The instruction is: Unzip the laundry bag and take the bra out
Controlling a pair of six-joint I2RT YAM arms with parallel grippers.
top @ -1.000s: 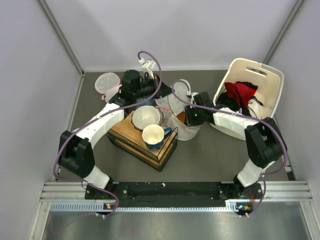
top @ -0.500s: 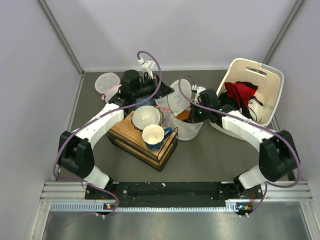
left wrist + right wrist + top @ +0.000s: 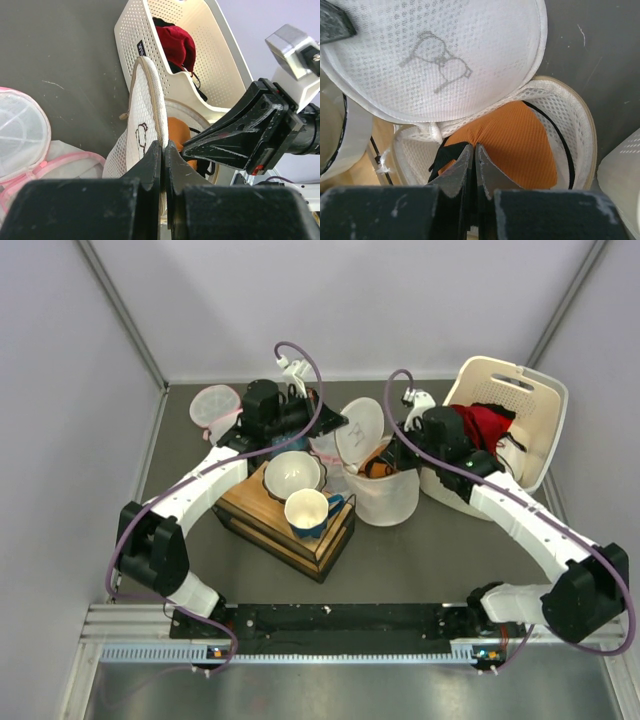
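Note:
The white mesh laundry bag (image 3: 392,502) stands open in the middle. My left gripper (image 3: 337,424) is shut on the rim of its round lid (image 3: 142,112), holding the lid upright (image 3: 445,60). Inside the bag lies an orange ribbed bra (image 3: 520,145) with black straps; it also shows in the left wrist view (image 3: 177,135) and in the top view (image 3: 378,468). My right gripper (image 3: 474,146) reaches into the bag from the right (image 3: 386,461) and is shut, pinching the orange fabric at its tips. A red garment (image 3: 482,423) lies in the cream basket (image 3: 530,390).
A wooden box (image 3: 262,508) left of the bag carries a white bowl (image 3: 293,475) and a cup (image 3: 308,510). A small pink-trimmed mesh bag (image 3: 213,405) lies at the back left. The basket (image 3: 220,65) stands close behind the bag on the right.
My right arm has risen, drawing the bra up from deeper in the bag. The lid stands wider open, the orange bra shows, and the bag has shifted slightly right.

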